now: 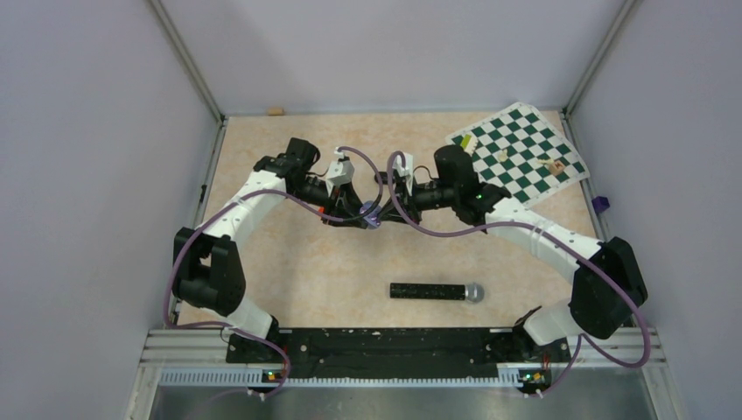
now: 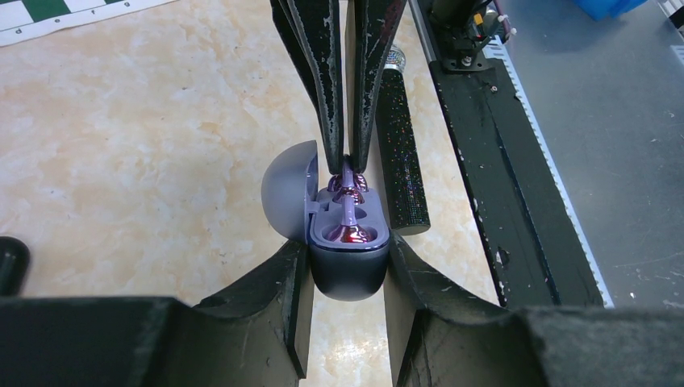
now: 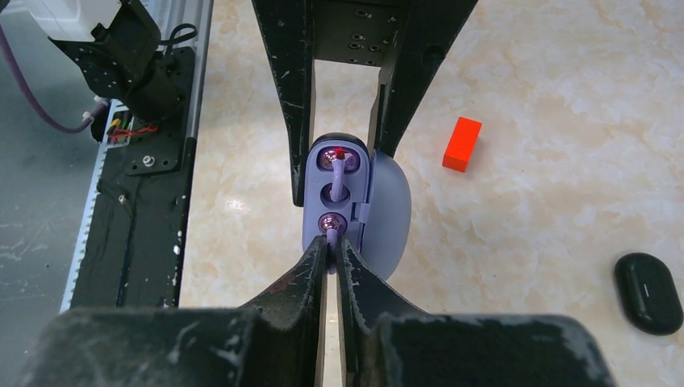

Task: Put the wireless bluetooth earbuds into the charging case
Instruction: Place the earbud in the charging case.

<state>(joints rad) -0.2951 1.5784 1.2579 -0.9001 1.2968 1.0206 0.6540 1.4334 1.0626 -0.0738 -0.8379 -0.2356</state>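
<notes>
Right hand (image 3: 332, 246) is pinched almost shut on the thin purple stem of one earbud (image 3: 329, 223). That earbud sits at its hole, at the end of the charging case (image 2: 351, 278) nearest this hand. Left hand (image 2: 348, 254) squeezes the case by its two sides over the counter (image 2: 161, 145), with the lid (image 2: 286, 189) open. The other earbud (image 3: 339, 157) is in its hole. This looks like the last bud going in. Now the right hand is starting to let go
</notes>
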